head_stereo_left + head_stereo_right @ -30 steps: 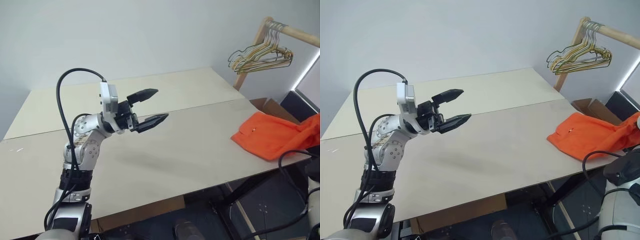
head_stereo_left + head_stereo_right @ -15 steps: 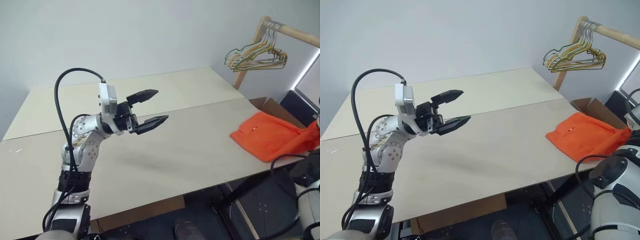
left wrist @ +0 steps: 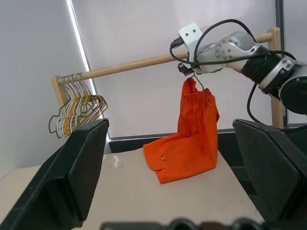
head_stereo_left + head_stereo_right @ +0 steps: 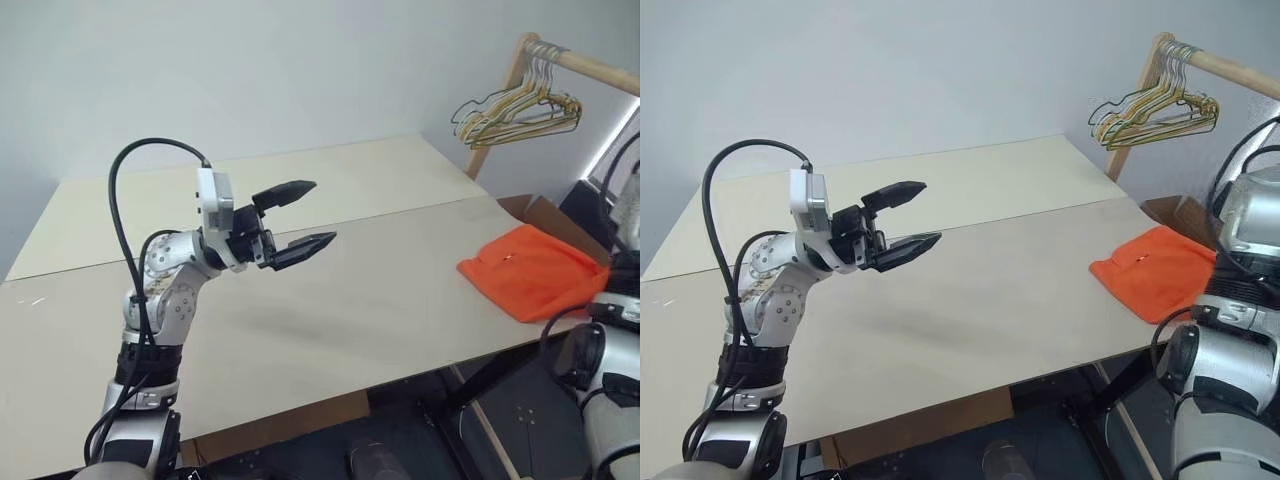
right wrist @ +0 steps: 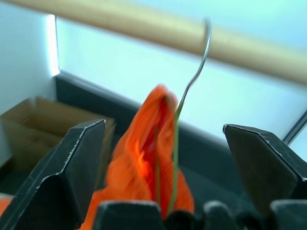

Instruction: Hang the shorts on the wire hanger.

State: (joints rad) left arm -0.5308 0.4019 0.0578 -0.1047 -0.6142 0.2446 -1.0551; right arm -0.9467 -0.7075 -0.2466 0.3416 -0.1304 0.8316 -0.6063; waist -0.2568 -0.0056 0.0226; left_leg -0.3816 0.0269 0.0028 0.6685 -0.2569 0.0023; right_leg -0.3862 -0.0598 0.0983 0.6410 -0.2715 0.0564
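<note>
Right wrist view, jaws wide, shorts [image 5: 144,163] between.

Shorts [image 3: 189,136]: bright orange, plain, unpatterned. Table [image 4: 330,300]: pale beige. Wooden rack [image 3: 144,60]: light tan. Bunch of hangers [image 4: 515,110], far right: yellow-green, apparently mixed with darker wire. Gripper fingers [image 4: 300,245]: black. Wall [image 4: 250,70]: pale grey.

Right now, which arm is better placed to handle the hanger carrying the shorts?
Right. Its open pincer frames the hanger hook, with the shorts on it, beside the wooden rail. The left pincer, also open, hovers over the table, apart from them.
</note>
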